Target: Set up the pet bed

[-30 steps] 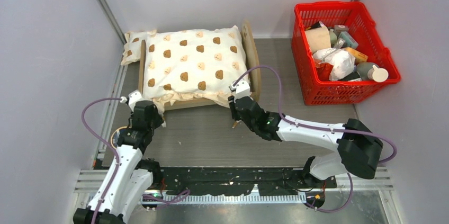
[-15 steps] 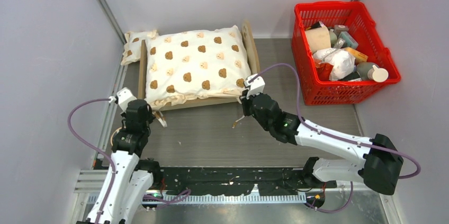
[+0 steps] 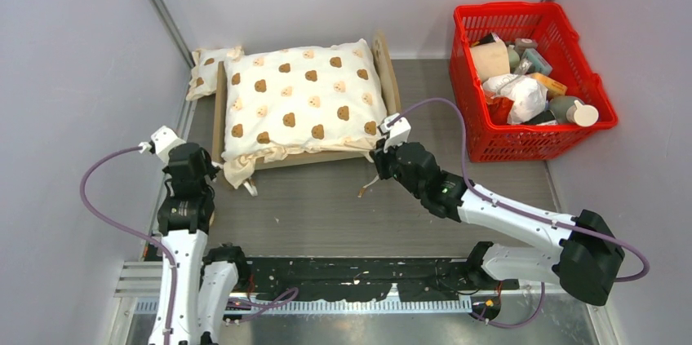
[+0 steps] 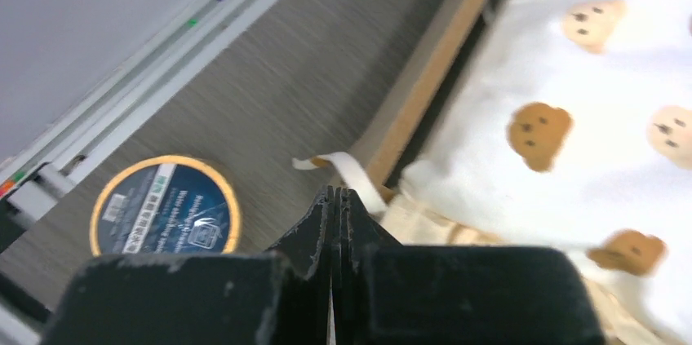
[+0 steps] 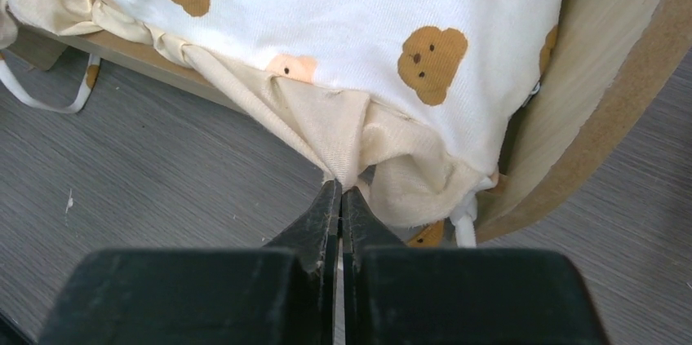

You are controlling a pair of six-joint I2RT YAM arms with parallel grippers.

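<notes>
The pet bed (image 3: 310,157), a light-wood frame with an arched headboard (image 3: 383,59) on its right, stands at the back of the table. The bear-print cushion (image 3: 298,100) lies on it and hides its base. My left gripper (image 3: 210,170) is shut and holds nothing. It sits just left of the cushion's near-left corner, with a white tie (image 4: 343,167) lying past its tips (image 4: 336,192). My right gripper (image 3: 377,156) is shut at the cushion's near-right corner by the headboard (image 5: 587,100). The cream ruffle (image 5: 326,129) is drawn to a point between its tips (image 5: 340,188).
A small bear-print pillow (image 3: 208,68) lies beyond the bed's left end. A red basket (image 3: 461,84) full of items stands at the back right. A round blue tin (image 4: 166,217) lies on the table under my left arm, near the left wall rail.
Both grippers have shut. My left arm has drawn back to the left, away from the cushion's corner. My right gripper rose slightly at the headboard corner. The cushion still lies about where it was on the frame.
</notes>
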